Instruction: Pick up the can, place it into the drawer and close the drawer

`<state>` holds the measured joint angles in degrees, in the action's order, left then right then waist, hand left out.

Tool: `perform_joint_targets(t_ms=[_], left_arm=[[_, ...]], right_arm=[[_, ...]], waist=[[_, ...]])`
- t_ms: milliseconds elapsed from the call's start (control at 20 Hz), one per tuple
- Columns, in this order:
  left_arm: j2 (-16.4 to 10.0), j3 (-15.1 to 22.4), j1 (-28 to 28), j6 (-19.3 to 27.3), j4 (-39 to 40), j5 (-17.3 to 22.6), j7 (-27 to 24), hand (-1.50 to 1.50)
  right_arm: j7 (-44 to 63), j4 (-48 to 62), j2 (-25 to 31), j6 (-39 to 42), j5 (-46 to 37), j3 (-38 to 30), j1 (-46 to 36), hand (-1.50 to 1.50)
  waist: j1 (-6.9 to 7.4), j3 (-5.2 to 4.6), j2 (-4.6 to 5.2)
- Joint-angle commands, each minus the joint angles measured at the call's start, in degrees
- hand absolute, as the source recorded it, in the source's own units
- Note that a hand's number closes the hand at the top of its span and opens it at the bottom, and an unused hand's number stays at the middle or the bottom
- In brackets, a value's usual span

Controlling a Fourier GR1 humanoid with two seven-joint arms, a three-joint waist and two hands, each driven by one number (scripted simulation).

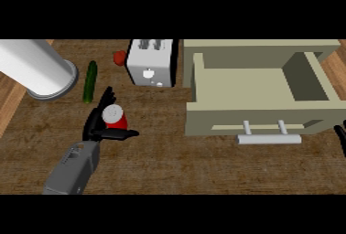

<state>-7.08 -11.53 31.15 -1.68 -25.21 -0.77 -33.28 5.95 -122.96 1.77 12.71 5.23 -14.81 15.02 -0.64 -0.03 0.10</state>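
Wooden bench [202,169] runs beneath every item in the view. Beige drawer [250,87] takes up the right half. It stands open, nothing shows in its compartment, and its pale bar handle [269,139] faces the near edge. White cylinder [34,68] lies at far left, and a white toaster [152,61] stands just left of the drawer; neither belongs to the task. Left robot hand [94,129] is at the red can [115,116], well to the left of the drawer. Its fingers run along the can's left side and its thumb hooks across the near side, but the hand is still open round the can. Whether the can is clear of the bench cannot be told. Green cucumber [89,81] lies just beyond the hand. Right robot hand [340,137] shows only as a dark sliver at the right edge, and its state cannot be told. Status, as a judgement: the task is at the grasp stage, early. Remaining steps are to grip the can, lift it if it is not yet clear of the bench, carry it right over the drawer's front wall, release it inside and push the drawer shut.
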Motion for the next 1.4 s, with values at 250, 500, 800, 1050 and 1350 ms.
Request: perform_joint_targets(t_ms=[250, 500, 800, 1050, 1350], left_arm=[[3.4, 0.9, 2.0, -1.1, -3.1, 1.6, 2.6, 1.5], [1.8, 0.6, 2.8, -4.4, -6.1, 3.6, 6.6, 1.5], [-0.4, -2.1, -5.7, -2.3, -10.0, 5.8, 1.1, 1.5], [0.4, -1.1, -11.7, 0.0, -24.3, 8.1, 7.3, 1.5], [2.3, 4.5, -15.2, 2.1, -40.9, 7.0, 17.9, 1.5]], right_arm=[[1.1, 2.9, -0.2, -1.4, -0.4, -0.2, -4.8, -1.5], [0.8, -2.0, -0.6, 0.9, 0.4, -0.9, 1.3, -1.5], [0.3, -5.9, -1.5, 0.6, 2.2, 0.1, 4.6, -1.5], [-2.7, -0.9, -1.7, -1.1, -0.7, 2.5, 3.3, -1.5], [-2.5, -3.6, -1.7, -1.1, -0.4, 2.1, 4.0, -1.5]], waist=[[0.54, 0.03, -0.1], [0.29, 0.03, -0.16], [0.62, 0.03, -0.29], [0.84, 0.06, -0.27], [0.68, 0.05, -0.24]])
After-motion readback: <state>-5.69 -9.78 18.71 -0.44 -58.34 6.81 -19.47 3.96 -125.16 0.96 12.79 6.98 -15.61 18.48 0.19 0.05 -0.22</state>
